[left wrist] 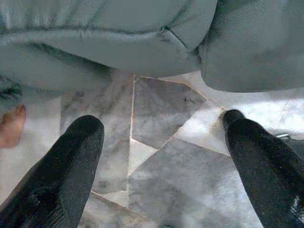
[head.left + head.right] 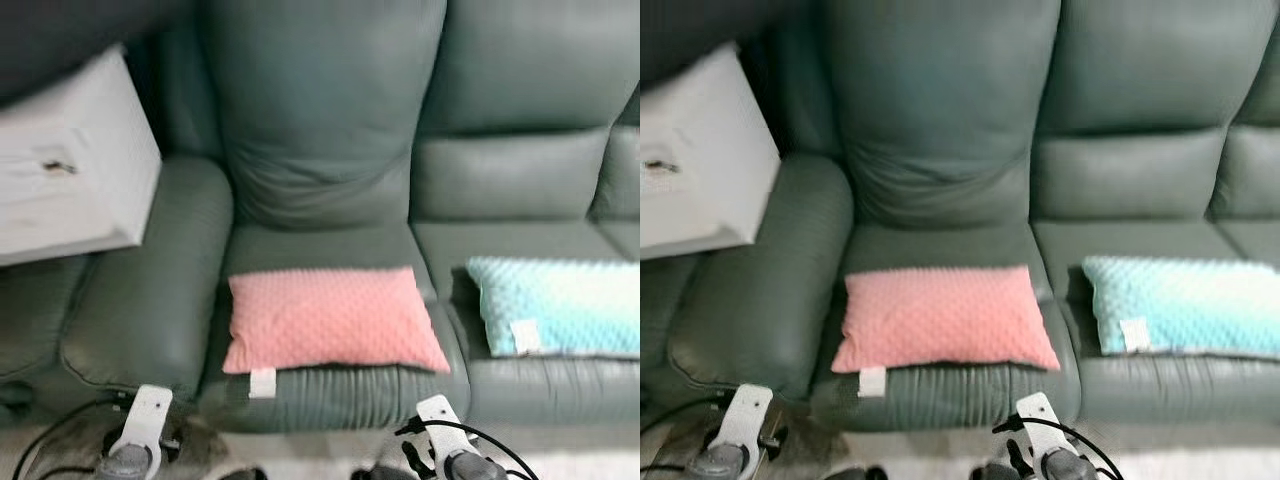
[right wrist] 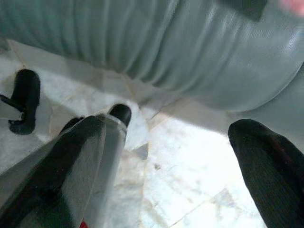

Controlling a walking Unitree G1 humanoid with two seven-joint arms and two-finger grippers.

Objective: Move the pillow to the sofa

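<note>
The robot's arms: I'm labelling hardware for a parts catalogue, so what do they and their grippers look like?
In the head views, each forearm ends in a pale silver-white block over a grey cylindrical wrist. Thin black cables loop beside the left arm and over the right arm. In the wrist views, the left gripper and the right gripper each have two long, rounded, matte black fingers.

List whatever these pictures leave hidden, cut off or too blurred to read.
- Light blue pillow: its far end is cut off by the edge of both eye views.
- White tag on the pink pillow: too small and blurred to read.
- White box beside the sofa: a dark mark on it is too blurred to identify.
- Pink shape at the left wrist view's edge: cut off.
</note>
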